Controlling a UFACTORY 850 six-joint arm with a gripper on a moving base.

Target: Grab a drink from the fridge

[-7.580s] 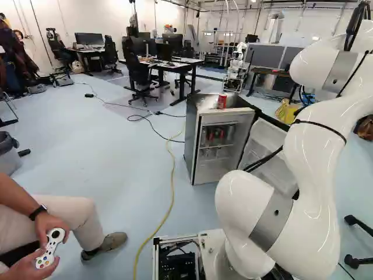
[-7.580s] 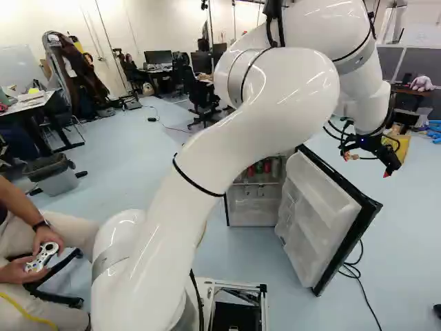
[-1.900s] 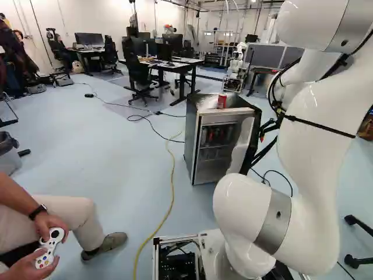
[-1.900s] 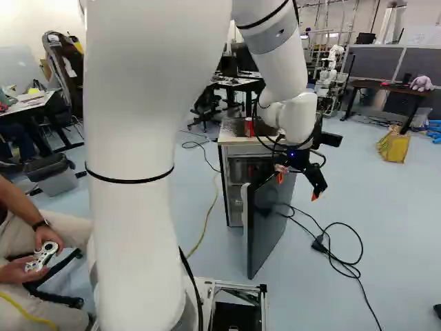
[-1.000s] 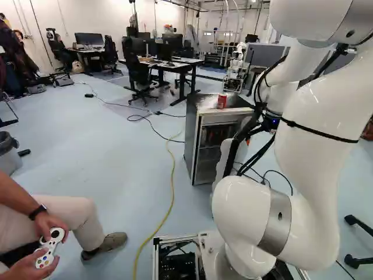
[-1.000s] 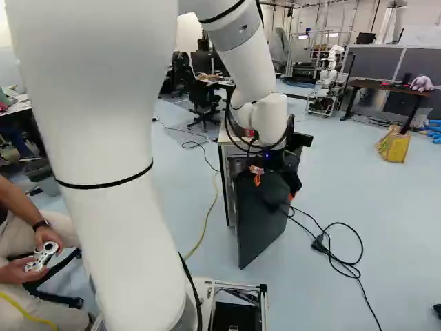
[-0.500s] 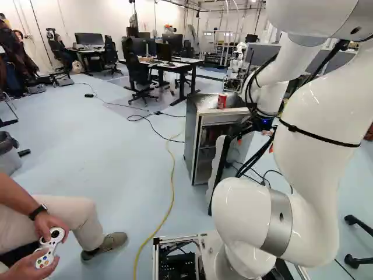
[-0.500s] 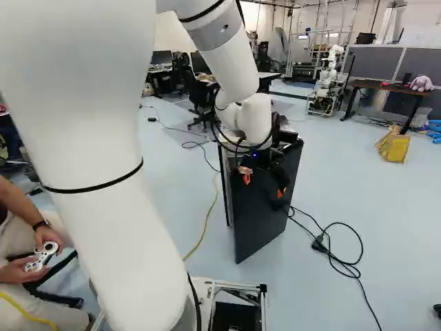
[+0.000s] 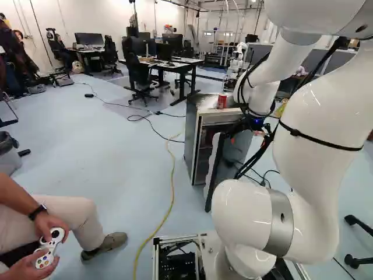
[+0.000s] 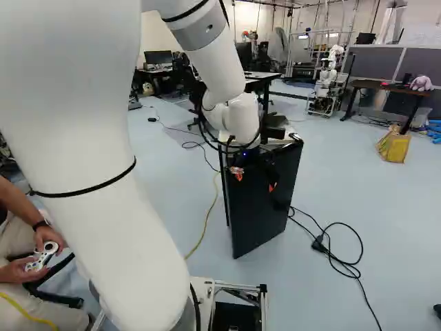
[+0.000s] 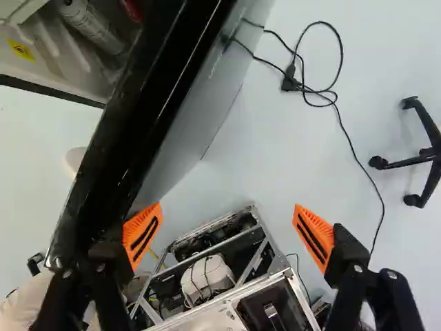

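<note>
One yellow label (image 11: 21, 50) on fridge (image 9: 190, 137)

The fridge (image 9: 192, 137) stands ajar — red can (image 9: 222, 101) atop.

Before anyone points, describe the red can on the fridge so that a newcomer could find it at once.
Find the fridge with its door ajar. On its top stands a red can. Unlike the pale can inside, this one is out in the open.
</note>
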